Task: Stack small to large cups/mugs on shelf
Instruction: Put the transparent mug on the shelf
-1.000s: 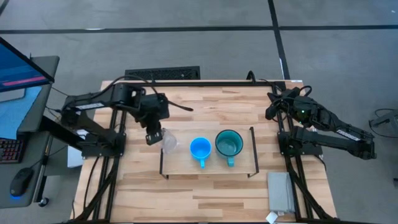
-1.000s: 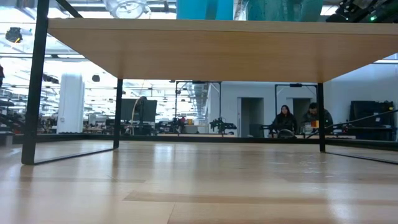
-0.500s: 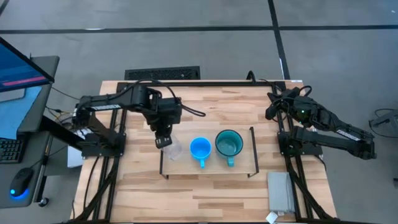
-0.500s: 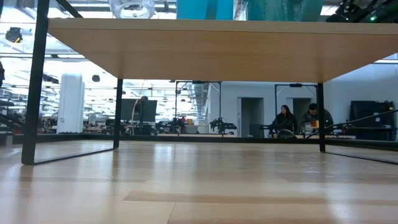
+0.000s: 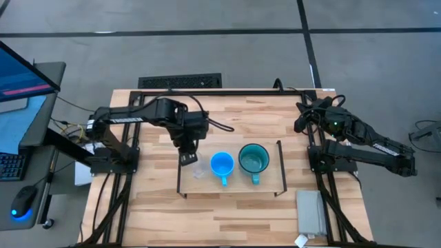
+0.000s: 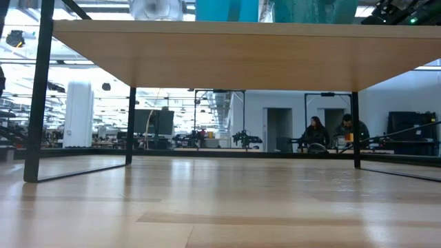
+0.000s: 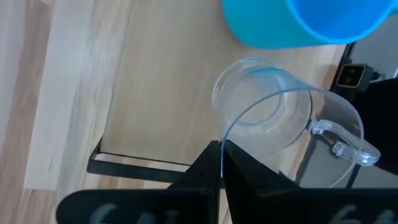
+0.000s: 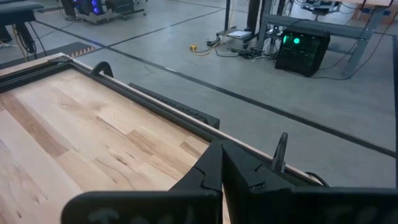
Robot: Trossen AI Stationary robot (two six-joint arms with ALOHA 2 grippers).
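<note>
From above, the left gripper hangs over the left end of the shelf, its arm stretched out from the left side of the table and bent down at the wrist. Just beside its tip sits the glass cup, faint against the wood. To its right stand the blue mug and then the teal mug, handles pointing toward the near edge. That order already runs small to large, so I judge the glass is being set into the open slot at the left. The right arm is folded back at the table's far right corner, its gripper well apart from the shelf.

From table height, only the shelf's underside and wire legs show, with the glass and the two mugs cut off along the top edge.

Through the left wrist camera, the fingers are pinched together on the glass rim, wall trapped between them, so the glass tips with its mouth toward the camera, just beside the blue mug.

The right wrist camera shows its fingers together with nothing between them, above bare tabletop.
</note>
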